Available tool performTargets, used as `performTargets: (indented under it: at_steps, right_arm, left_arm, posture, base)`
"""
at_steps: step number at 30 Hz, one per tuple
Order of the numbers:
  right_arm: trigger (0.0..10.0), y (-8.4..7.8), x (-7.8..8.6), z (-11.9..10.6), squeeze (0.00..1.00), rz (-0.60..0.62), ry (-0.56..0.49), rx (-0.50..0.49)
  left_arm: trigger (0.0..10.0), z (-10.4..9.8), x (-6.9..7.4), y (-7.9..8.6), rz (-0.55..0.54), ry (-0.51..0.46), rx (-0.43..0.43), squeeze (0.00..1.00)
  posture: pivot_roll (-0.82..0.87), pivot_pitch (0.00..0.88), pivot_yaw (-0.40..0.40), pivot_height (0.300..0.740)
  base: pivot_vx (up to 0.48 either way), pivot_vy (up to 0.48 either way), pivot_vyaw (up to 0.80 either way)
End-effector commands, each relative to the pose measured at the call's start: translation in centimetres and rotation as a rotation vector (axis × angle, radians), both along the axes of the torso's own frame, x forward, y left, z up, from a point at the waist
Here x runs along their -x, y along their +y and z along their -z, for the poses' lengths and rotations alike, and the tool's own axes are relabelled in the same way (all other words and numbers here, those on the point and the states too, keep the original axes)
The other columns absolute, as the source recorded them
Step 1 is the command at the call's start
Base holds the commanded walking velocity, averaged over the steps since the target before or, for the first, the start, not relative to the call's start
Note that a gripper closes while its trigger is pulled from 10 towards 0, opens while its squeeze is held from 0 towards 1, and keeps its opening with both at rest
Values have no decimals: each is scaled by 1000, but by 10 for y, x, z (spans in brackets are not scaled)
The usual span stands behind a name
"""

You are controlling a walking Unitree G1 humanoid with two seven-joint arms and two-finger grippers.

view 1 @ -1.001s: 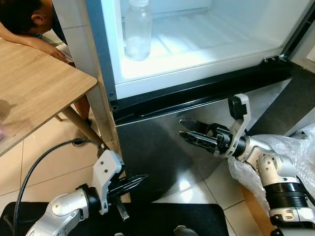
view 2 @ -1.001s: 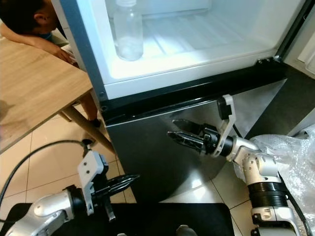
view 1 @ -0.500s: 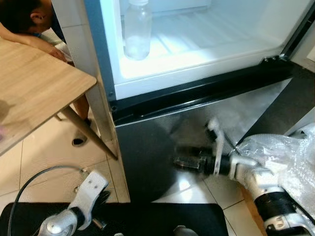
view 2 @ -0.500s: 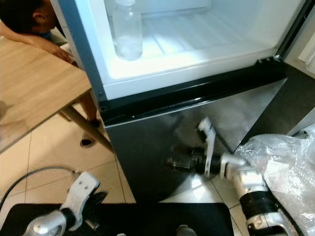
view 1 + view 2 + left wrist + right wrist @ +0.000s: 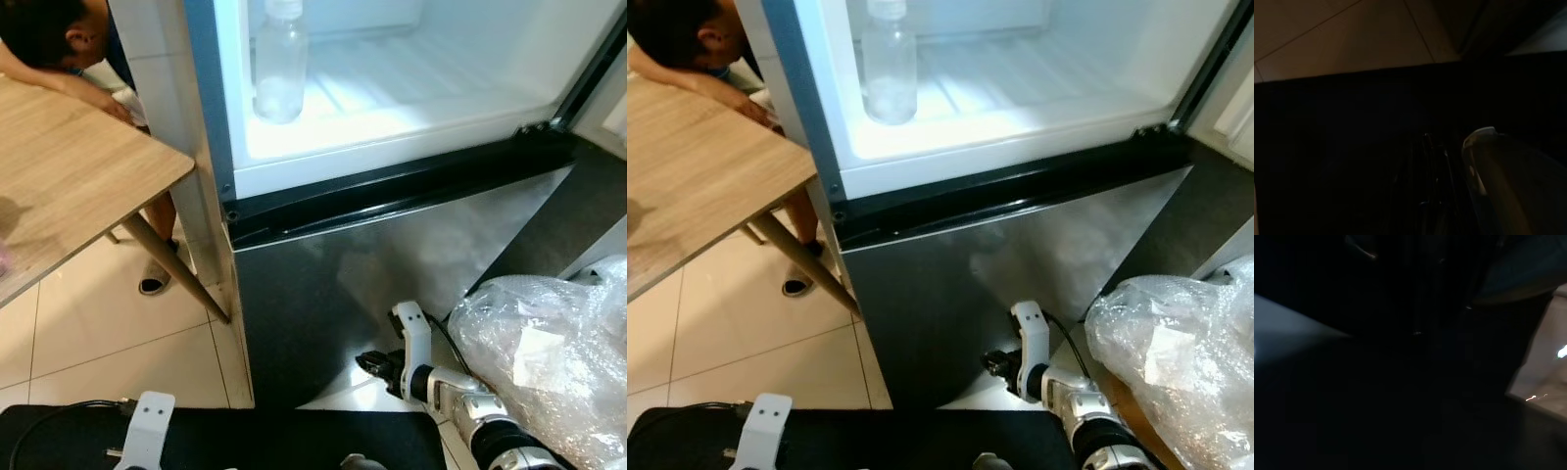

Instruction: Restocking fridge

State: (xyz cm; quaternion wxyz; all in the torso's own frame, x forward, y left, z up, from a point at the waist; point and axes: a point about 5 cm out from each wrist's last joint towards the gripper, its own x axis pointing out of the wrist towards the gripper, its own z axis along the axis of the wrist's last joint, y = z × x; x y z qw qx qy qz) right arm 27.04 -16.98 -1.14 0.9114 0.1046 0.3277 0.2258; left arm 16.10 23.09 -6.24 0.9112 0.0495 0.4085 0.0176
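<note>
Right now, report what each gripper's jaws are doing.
Left gripper: low over the dark mat, jaws cannot be told.
Right gripper: low beside the fridge's lower door, holding nothing visible, jaws cannot be told.

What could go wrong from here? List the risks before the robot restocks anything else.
1. The right gripper hangs low, close to the fridge's dark lower door; a swing could scrape it.
2. The clear bottle stands near the shelf's front left edge; a careless reach could topple it.
3. A person leans on the wooden table beside the fridge, within arm's sweep.
</note>
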Motion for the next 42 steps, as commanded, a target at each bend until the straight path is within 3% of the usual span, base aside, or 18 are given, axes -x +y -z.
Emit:
performTargets:
  at_steps: [1, 3, 4, 5, 9, 12, 15, 18, 23, 31, 42]
  right_arm:
    - [0, -5, 14, 16, 0, 112, 37, 46]
    - [0, -5, 14, 16, 0, 112, 37, 46]
    - [7686, -6, 20, 23, 0, 162, 39, 81]
    - [10000, -6, 27, 29, 0, 203, 49, 91]
    - [10000, -10, 39, 39, 0, 318, 74, 107]
    - [10000, -10, 43, 42, 0, 397, 68, 55]
    - [10000, -10, 44, 42, 0, 407, 65, 50]
    - [10000, -10, 48, 45, 0, 412, 50, 115]
    - [10000, -12, 56, 50, 0, 441, 62, 164]
    - [10000, -16, 59, 52, 0, 461, 70, 176]
    - [10000, -19, 67, 57, 0, 422, 109, 247]
  left_arm:
    - [10000, 8, 8, -1, -76, 8, 17, 0]
    - [10000, 8, 8, -1, -76, 8, 17, 0]
    - [10000, 9, 9, -1, -116, 0, 33, 0]
    - [10000, 10, 8, -1, -134, -15, 38, 0]
    - [10000, 11, 2, -7, -105, -41, 44, 0]
    - [10000, 10, -10, -15, -98, -71, 84, 0]
    - [10000, 9, -13, -18, -96, -80, 105, 0]
    - [10000, 9, -16, -25, -84, -84, 128, 0]
    - [10000, 15, -11, -30, -29, -39, 68, 0]
    - [10000, 18, -7, -31, -38, -44, 86, 0]
    - [10000, 28, 10, -25, -59, 44, 72, 0]
  posture:
    - [-93, 94, -32, 740]
    - [-93, 94, -32, 740]
    - [-95, 90, -30, 740]
    - [-97, 78, -28, 740]
    - [-92, 72, -28, 740]
    - [-90, 61, -22, 740]
    - [-90, 61, -22, 740]
    - [-94, 55, -10, 740]
    - [-90, 49, -5, 740]
    - [-89, 51, -4, 740]
    - [-89, 50, -13, 740]
  base:
    - [0, 0, 0]
    - [0, 0, 0]
    - [0, 0, 0]
    - [0, 0, 0]
    - [0, 0, 0]
    - [0, 0, 0]
    - [0, 0, 0]
    - [0, 0, 0]
    - [0, 0, 0]
    - [0, 0, 0]
    - [0, 0, 0]
